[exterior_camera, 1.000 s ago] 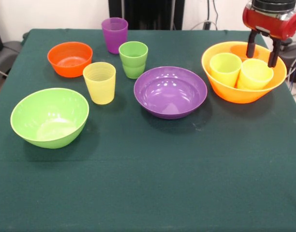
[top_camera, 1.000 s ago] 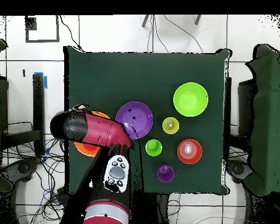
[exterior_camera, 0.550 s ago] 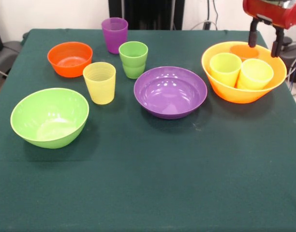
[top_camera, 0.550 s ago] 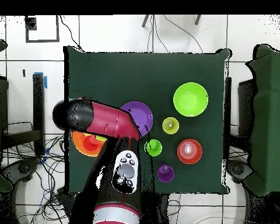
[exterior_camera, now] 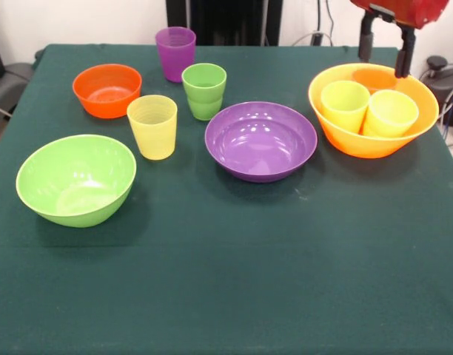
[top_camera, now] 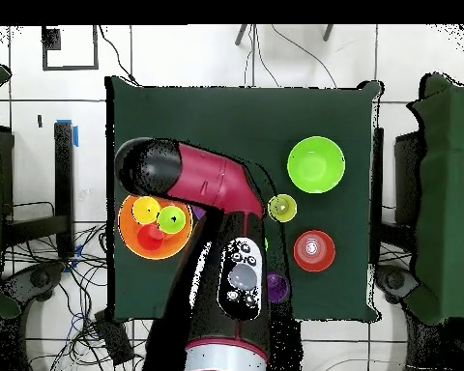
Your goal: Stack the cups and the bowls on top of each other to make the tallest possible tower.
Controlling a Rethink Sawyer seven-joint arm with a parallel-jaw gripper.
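Note:
The largest yellow-orange bowl point(exterior_camera: 357, 146) stands at the right of the front view. It holds a lime green cup point(exterior_camera: 344, 103), a yellow cup point(exterior_camera: 390, 111) and an orange cup point(exterior_camera: 379, 78) behind them. My gripper point(exterior_camera: 383, 66) hangs open and empty above the bowl's front rim. The purple bowl point(exterior_camera: 260, 140) sits mid-table, the lime green bowl point(exterior_camera: 76, 179) at front left, the small orange bowl point(exterior_camera: 106, 89) at back left. A pale yellow cup point(exterior_camera: 152, 126), a green cup point(exterior_camera: 204, 90) and a purple cup point(exterior_camera: 175, 53) stand upright between them. Overhead, the arm hides the purple bowl.
In the overhead view the red and black arm point(top_camera: 212, 188) crosses the table's middle beside the big bowl point(top_camera: 130, 232). The lime green bowl point(top_camera: 316, 164), pale yellow cup point(top_camera: 282, 208) and orange bowl point(top_camera: 314, 250) lie to its right. Cables run on the floor around the table.
The gripper has risen out of the yellow-orange bowl and drifted a little left in the front view, still open. Overhead, the arm has swung mostly clear of the bowl, uncovering its cups.

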